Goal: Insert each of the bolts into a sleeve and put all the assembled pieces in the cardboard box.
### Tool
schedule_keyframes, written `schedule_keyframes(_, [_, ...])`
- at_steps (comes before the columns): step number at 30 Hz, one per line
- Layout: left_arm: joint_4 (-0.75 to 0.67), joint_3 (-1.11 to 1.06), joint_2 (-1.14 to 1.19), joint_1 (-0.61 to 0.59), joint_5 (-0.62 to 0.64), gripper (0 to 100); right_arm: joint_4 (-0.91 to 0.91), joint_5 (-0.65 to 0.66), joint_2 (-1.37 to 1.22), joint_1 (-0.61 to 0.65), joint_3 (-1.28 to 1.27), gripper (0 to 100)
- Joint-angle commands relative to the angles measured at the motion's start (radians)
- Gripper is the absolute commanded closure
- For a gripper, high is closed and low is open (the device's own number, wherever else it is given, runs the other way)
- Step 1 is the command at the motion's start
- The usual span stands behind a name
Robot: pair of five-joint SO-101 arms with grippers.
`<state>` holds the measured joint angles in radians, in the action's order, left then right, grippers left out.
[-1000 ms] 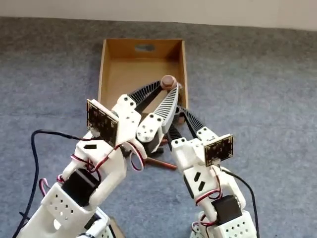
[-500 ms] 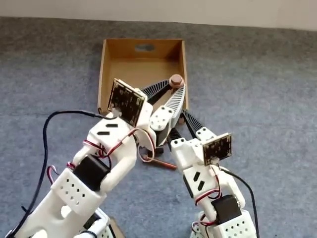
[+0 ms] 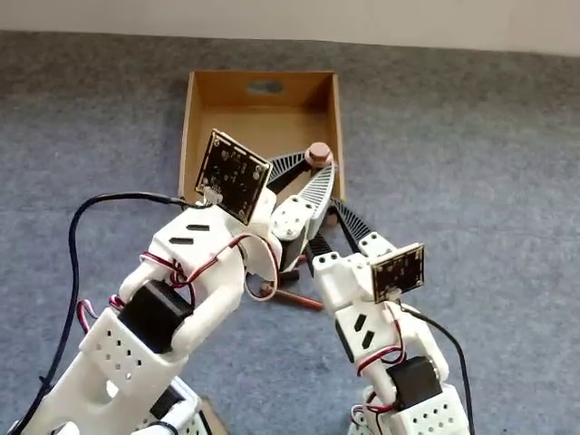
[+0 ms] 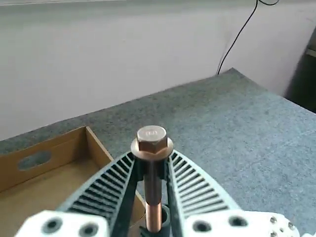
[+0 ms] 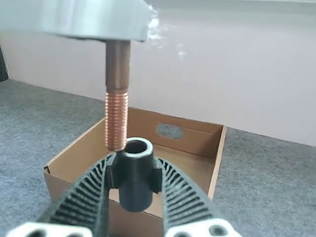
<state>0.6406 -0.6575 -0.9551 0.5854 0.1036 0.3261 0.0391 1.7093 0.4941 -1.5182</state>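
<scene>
A bolt (image 4: pixel 152 190) is gripped upright, just below its head, by the left end effector (image 4: pixel 152 160), and a black sleeve (image 5: pixel 134 183) is clamped in the right end effector (image 5: pixel 132 160). The bolt's threaded tip is seen at the sleeve's rim, close to the cardboard box (image 5: pixel 190 139).

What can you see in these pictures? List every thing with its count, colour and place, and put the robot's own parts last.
box: one, brown cardboard, open top, on the carpet beyond the arms.
bolt: one, copper-brown, upright in the left end effector, threaded tip at the sleeve's rim.
loose bolt: one, copper-brown, lying on the carpet between the arms.
sleeve: one, black, upright in the right end effector, in front of the box.
carpet: one, grey, under everything.
wall: one, pale, behind the carpet.
left end effector: one, black fingers, shut on the bolt.
right end effector: one, black fingers, shut on the sleeve.
</scene>
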Motion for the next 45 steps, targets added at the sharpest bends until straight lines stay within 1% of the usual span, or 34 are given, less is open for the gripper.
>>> schedule_keyframes(1, [0.003, 0.047, 0.005, 0.013, -0.008, 99, -0.004, 0.011, 0.016, 0.002, 0.01, 99.2])
schedule_keyframes(6, [-0.035, 0.024, 0.005, 0.013, -0.006, 99, -0.004, 0.011, 0.016, 0.002, 0.01, 99.2])
schedule_keyframes(10, [-0.144, -0.053, 0.005, 0.013, -0.008, 99, -0.004, 0.011, 0.016, 0.002, 0.01, 99.2])
schedule_keyframes(13, [-0.183, -0.082, 0.005, 0.015, -0.008, 99, -0.004, 0.011, 0.016, 0.002, 0.01, 99.2])
schedule_keyframes(26, [-0.176, -0.085, 0.005, 0.015, -0.008, 99, -0.002, 0.011, 0.016, 0.002, 0.01, 99.2])
schedule_keyframes(30, [-0.098, -0.081, -0.004, 0.005, -0.006, 99, -0.002, 0.011, 0.016, 0.002, 0.01, 99.2])
schedule_keyframes(34, [-0.054, -0.085, -0.004, 0.004, -0.006, 99, -0.005, 0.011, 0.016, 0.002, -0.01, 99.2])
schedule_keyframes(45, [-0.048, -0.157, -0.005, 0.004, -0.009, 99, -0.005, 0.011, 0.024, 0.001, -0.027, 99.2])
